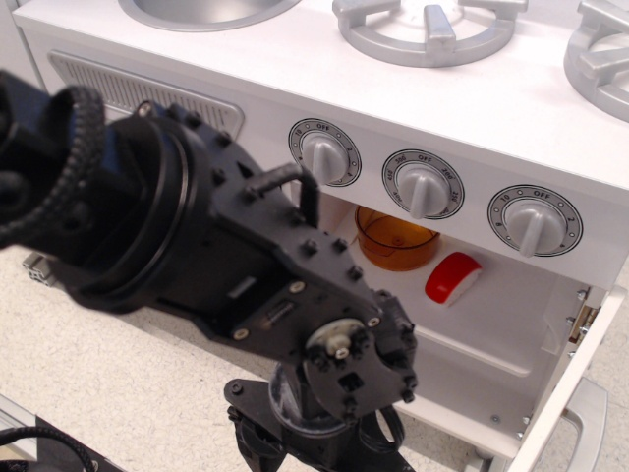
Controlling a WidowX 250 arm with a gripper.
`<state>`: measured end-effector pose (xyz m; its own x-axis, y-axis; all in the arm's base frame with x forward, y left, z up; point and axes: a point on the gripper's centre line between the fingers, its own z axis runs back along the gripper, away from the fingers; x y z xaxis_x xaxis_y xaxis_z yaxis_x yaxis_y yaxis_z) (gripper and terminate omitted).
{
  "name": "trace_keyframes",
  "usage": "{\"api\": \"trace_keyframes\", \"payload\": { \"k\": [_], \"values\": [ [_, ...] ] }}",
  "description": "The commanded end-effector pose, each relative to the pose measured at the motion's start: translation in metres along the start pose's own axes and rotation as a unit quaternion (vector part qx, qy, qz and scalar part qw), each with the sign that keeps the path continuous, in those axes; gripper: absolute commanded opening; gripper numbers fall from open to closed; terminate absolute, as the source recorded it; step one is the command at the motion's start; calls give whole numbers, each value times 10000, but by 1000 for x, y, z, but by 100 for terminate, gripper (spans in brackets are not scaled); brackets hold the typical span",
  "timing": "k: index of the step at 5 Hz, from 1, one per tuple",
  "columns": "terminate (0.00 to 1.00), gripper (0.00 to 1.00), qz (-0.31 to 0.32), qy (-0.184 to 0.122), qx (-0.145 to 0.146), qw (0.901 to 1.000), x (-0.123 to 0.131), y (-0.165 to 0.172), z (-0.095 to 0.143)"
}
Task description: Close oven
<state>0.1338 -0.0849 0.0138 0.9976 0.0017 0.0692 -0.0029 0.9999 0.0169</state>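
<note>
The white toy oven stands open, and its cavity shows below three grey dials. The oven door is swung out to the right and seen edge-on, with its grey bar handle at the lower right. Its window is not visible from here. My black arm fills the left and middle of the view. My gripper hangs at the bottom edge, in front of and below the left part of the cavity. Its fingertips are cut off by the frame.
An orange translucent cup and a red-and-white object sit inside the oven. Grey burners and a sink are on the top. A vent grille is left of the dials. The floor is beige carpet.
</note>
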Motion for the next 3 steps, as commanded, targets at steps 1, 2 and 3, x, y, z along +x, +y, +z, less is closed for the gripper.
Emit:
{"api": "trace_keyframes", "payload": {
  "k": [1,2,3],
  "values": [
    [0,100,0,0,0,10000,0,0,0],
    [0,100,255,-62,-194,9995,9,-16,21],
    [0,100,600,-357,-289,9971,18,-29,33]
  ]
}}
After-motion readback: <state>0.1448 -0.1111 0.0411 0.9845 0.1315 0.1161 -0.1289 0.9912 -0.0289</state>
